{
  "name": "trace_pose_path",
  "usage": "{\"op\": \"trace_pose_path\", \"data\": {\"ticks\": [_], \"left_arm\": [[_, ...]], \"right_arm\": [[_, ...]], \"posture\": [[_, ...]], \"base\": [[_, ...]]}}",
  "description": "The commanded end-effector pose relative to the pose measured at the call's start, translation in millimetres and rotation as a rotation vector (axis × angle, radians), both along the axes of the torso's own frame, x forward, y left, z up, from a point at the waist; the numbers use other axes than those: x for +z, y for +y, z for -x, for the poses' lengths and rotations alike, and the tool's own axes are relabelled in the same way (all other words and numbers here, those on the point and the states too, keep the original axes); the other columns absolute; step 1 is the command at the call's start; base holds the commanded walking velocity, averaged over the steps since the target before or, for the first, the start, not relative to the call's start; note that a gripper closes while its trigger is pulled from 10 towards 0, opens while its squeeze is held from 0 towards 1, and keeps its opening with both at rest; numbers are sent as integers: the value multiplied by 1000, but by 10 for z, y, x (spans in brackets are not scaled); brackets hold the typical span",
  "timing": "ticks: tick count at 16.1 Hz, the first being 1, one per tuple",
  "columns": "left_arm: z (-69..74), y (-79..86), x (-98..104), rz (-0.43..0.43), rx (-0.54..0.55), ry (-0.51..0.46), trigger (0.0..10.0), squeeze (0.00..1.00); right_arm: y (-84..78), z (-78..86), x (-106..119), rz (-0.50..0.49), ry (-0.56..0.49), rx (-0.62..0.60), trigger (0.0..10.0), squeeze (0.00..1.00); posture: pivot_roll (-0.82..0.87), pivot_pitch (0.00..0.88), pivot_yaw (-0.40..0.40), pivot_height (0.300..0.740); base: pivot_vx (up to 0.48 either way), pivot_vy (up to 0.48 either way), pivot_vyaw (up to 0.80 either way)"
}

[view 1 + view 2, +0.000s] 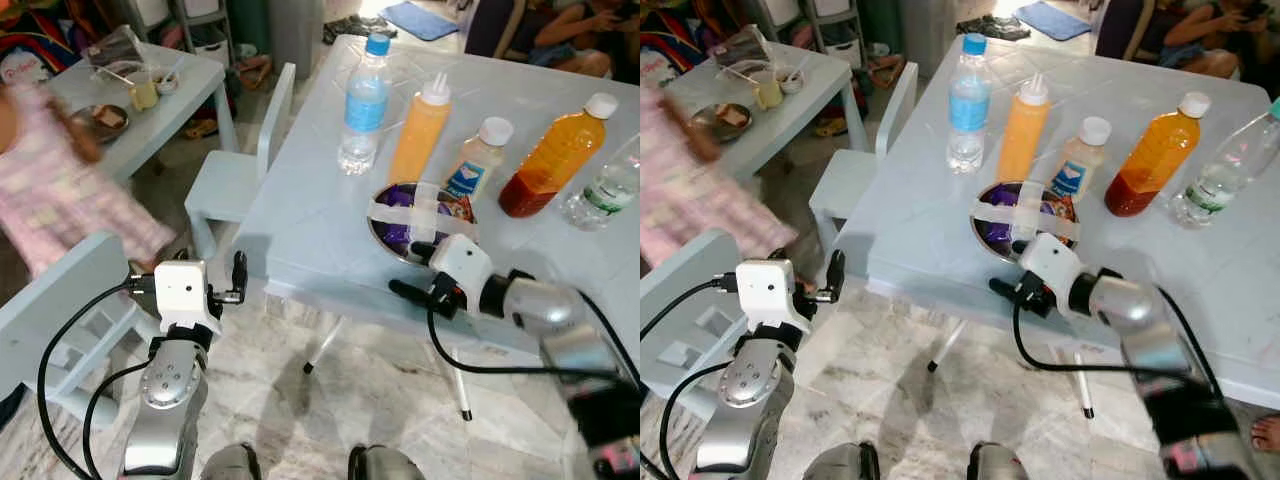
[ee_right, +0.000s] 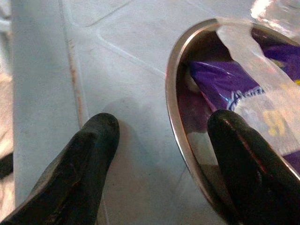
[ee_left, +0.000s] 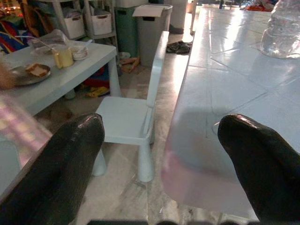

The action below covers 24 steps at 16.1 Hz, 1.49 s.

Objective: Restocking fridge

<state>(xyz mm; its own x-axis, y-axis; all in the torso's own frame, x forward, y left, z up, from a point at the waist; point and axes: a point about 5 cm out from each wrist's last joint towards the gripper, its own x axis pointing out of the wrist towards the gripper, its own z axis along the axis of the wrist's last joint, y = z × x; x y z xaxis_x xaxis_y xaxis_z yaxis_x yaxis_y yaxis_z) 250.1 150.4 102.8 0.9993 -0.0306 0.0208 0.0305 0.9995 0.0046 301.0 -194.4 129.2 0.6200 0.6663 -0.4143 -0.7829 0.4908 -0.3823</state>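
The right gripper (image 2: 161,154) straddles the near rim of the taped steel bowl (image 1: 385,240), fingers spread with one outside and one inside, apparently to pinch the rim and lift it for restocking. The left gripper (image 3: 161,159) waits wide apart and empty off the table (image 1: 300,200) edge. Behind the bowl, the bottles (image 1: 420,135) stand in a row, probably next for the fridge.

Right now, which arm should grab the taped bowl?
Right. Its gripper straddles the bowl rim, fingers open. The left gripper hangs off the table edge.
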Motion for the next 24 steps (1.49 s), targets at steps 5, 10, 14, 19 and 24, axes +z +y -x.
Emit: {"op": "trace_pose_path", "data": {"ticks": [5,10,14,19,24], "left_arm": [[24,4,-40,-11,6,32,10000,0],[56,-8,-67,-13,3,51,10000,0],[60,-9,-93,-22,1,69,10000,0],[82,-13,-120,-23,4,84,10000,0],[80,-22,-127,-24,2,88,10000,0]], "right_arm": [[-33,-137,18,153,-27,106,10000,0],[-78,-186,-70,204,6,144,0,0],[-100,-173,-150,211,37,156,0,0],[-81,-139,-167,157,43,158,0,0],[-40,-119,-172,162,32,189,0,0]], "posture": [[-41,150,-18,740],[-35,158,-16,740],[-36,162,-15,740],[-37,166,-15,740],[-36,163,-15,740]], "base": [[0,0,0],[0,0,0],[0,0,0],[0,0,0],[0,0,0]]}}
